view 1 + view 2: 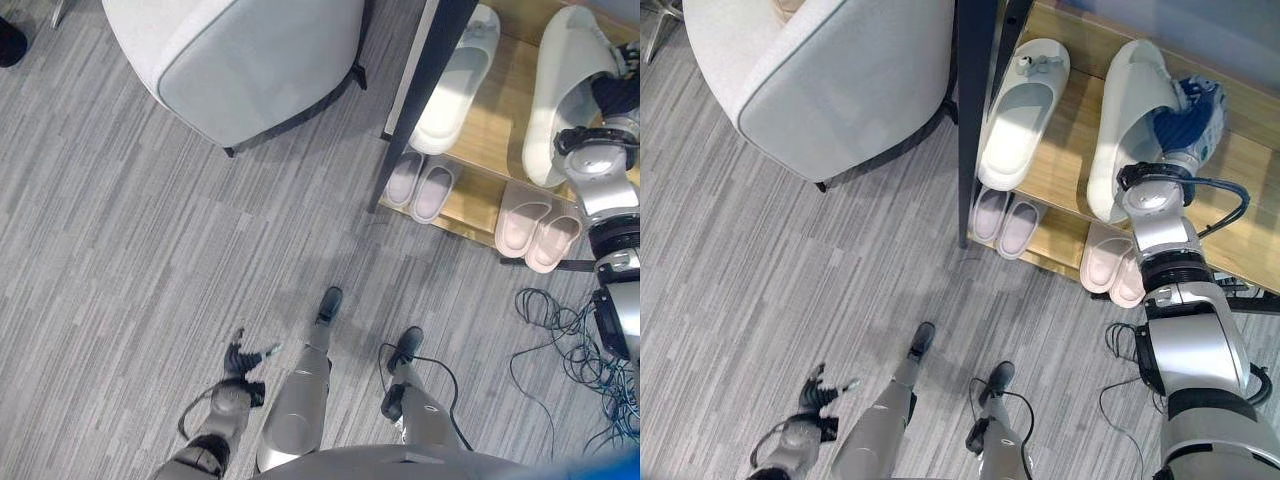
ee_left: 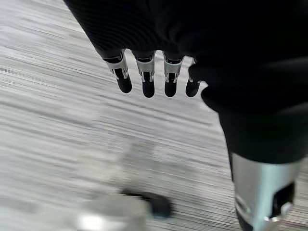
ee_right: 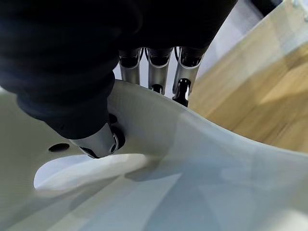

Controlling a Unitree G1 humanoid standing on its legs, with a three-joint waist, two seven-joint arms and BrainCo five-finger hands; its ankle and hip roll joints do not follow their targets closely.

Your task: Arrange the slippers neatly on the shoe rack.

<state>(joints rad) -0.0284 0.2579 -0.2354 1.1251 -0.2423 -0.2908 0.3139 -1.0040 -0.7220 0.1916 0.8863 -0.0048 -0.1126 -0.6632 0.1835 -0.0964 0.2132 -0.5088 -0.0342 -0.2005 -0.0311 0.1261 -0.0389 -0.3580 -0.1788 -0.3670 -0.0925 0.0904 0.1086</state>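
Pale grey upholstered armchair [image 1: 235, 60] on dark legs, just left of the shoe rack. Wooden shoe rack [image 1: 1065, 130] with light-wood shelves and a dark upright post, standing on grey striped carpet [image 1: 120, 260]. On the rack's upper shelf: one large white foam slipper [image 1: 1020, 110] lying flat beside the post, a second large white foam slipper [image 1: 1130, 125] further right, its heel out over the shelf's front edge. On the rack's lower shelf: a small pale lilac pair [image 1: 422, 185] beside the post, a small pink pair [image 1: 1115, 265] to its right. Right hand [image 3: 101, 137] at the second slipper, thumb inside, fingers [image 3: 185, 82] curled over the outer wall, pinching it. Left hand [image 1: 243, 358] low over the carpet, well apart from the rack, fingers relaxed, holding nothing.
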